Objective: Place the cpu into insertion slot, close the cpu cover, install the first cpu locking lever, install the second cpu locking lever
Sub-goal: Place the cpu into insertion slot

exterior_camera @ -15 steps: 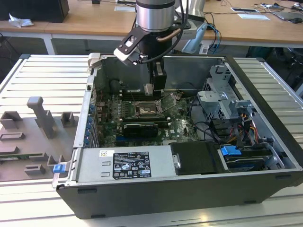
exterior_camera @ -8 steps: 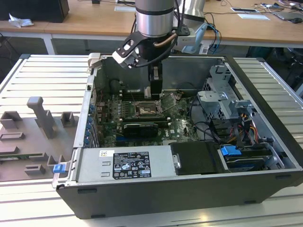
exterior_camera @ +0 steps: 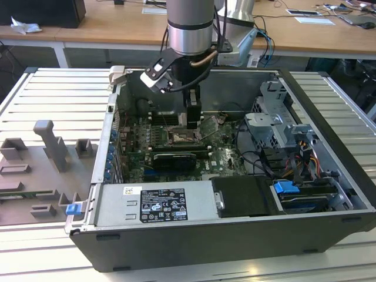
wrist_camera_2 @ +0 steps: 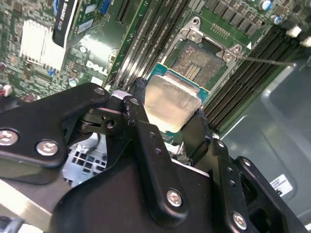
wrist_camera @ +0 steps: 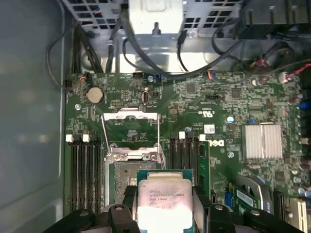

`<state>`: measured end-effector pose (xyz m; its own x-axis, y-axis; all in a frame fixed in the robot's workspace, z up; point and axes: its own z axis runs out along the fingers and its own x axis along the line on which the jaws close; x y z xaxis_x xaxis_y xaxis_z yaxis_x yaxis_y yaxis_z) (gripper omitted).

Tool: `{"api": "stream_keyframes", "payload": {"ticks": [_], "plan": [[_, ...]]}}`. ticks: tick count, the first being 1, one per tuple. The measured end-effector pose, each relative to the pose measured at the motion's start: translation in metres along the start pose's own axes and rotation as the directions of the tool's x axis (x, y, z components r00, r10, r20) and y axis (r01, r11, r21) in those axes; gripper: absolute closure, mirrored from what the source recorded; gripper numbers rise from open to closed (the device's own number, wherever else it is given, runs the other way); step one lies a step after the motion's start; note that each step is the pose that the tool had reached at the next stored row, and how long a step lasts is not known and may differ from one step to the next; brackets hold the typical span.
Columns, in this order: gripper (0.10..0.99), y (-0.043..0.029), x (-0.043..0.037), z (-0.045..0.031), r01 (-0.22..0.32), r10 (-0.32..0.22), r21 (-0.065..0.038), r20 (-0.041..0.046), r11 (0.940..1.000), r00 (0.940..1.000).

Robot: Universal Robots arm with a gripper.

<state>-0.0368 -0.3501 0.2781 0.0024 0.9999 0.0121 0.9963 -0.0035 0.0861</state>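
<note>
Over slot (wrist_camera_2: 198,62), vertical claw (wrist_camera_2: 170,106) (with cpu (wrist_camera: 164,196))

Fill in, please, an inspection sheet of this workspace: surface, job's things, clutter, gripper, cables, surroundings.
Surface: grey ribbed table; an open computer case stands on it.
Job's things: cpu held over part of the insertion slot, not seated; the slot's dark centre is bare. The cpu cover is swung open, away from the slot.
Clutter: grey fixture blocks on the table at the exterior view's left.
Grippers: gripper inside the case, fingers shut on the cpu's edges.
Cables: black cables loose in the case at the exterior view's right, apart from the slot.
Surroundings: wooden desks behind the table.
</note>
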Motion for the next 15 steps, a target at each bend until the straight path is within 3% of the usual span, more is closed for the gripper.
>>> {"api": "stream_keyframes", "payload": {"ticks": [15], "plan": [[0.545, -0.0007, -0.0001, 0.0082, 0.005, -0.005, -0.002, -0.0004, 1.0, 1.0]]}}
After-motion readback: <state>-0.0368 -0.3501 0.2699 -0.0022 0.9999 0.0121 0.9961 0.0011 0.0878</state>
